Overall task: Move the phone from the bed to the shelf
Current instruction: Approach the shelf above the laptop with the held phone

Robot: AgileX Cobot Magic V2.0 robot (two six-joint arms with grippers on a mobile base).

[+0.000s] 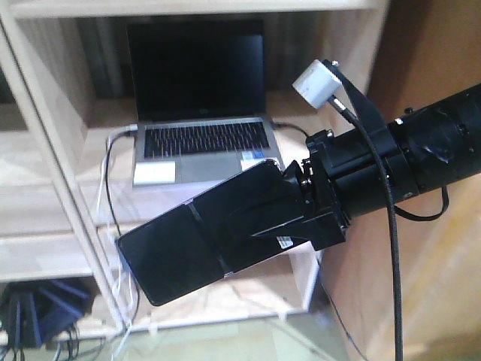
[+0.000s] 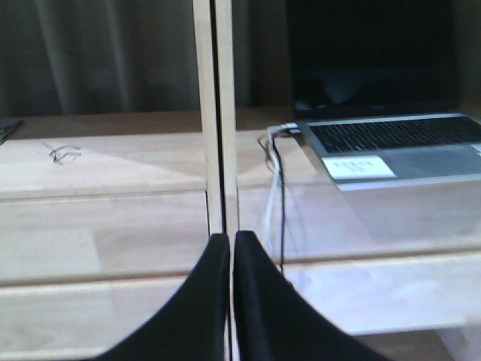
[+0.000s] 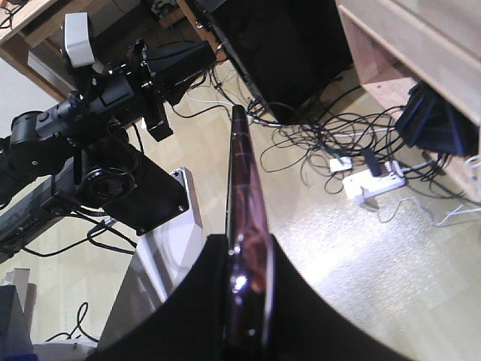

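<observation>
The phone (image 1: 188, 241), a thin glossy black slab with a seam across its middle, hangs tilted in the air in front of the shelf (image 1: 45, 226). My right gripper (image 1: 274, 209) is shut on the phone's right end. The right wrist view shows the phone (image 3: 240, 165) edge-on, its pinkish rim pinched between the two black fingers (image 3: 188, 301) of the right gripper (image 3: 246, 242). My left gripper (image 2: 229, 238) is shut and empty, pointing at a pale upright of the shelf (image 2: 213, 113). The bed is out of view.
An open grey laptop (image 1: 199, 113) with cables (image 1: 109, 180) fills the shelf compartment behind the phone. Below lie tangled cables (image 3: 316, 143), a white power strip (image 3: 372, 184) and a dark bag (image 1: 41, 308) on the floor. The left arm (image 3: 98, 98) is nearby.
</observation>
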